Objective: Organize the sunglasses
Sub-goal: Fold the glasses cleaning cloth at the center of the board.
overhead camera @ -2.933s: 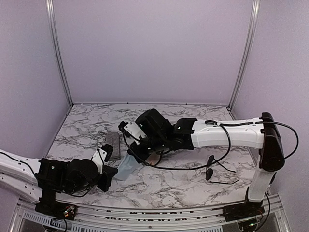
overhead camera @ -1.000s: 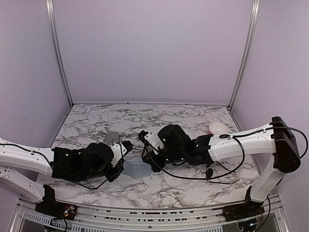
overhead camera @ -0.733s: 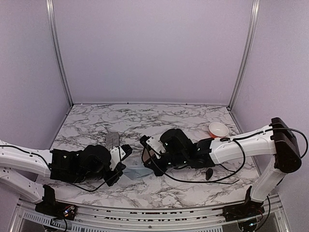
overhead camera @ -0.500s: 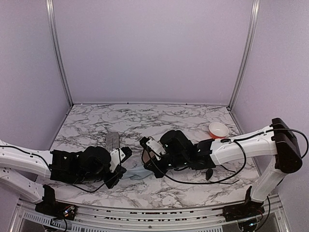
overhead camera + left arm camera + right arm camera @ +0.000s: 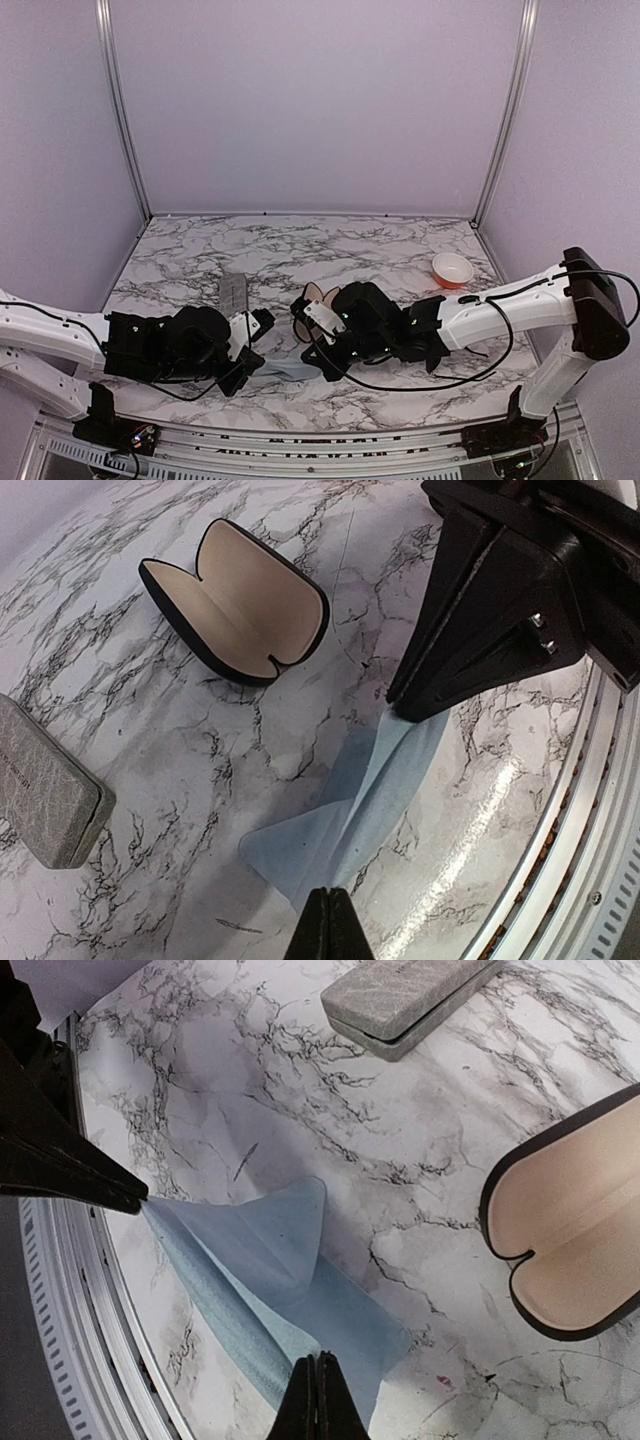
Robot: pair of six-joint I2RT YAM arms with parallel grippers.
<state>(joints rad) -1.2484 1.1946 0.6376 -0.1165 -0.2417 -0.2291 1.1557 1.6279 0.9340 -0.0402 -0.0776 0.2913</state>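
Marble table [image 5: 380, 240]: L gripper [image 5: 325, 908] & R gripper [image 5: 318, 1368], each pinched tight on opposite ends of lt-blue cloth [image 5: 390, 780], stretched low betw. them near front edge. Behind cloth: black oval case [image 5: 240, 600], open, beige lining up; grey rect. case [image 5: 45, 785], closed, further left; orange bowl [image 5: 452, 268] far right. Sunglasses: can't make out in any view.

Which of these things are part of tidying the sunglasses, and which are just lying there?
Likely part of the job: cloth, pinched by left gripper and right gripper; open black case; grey case.
Lying about: bowl.
The sunglasses are not clearly in view.
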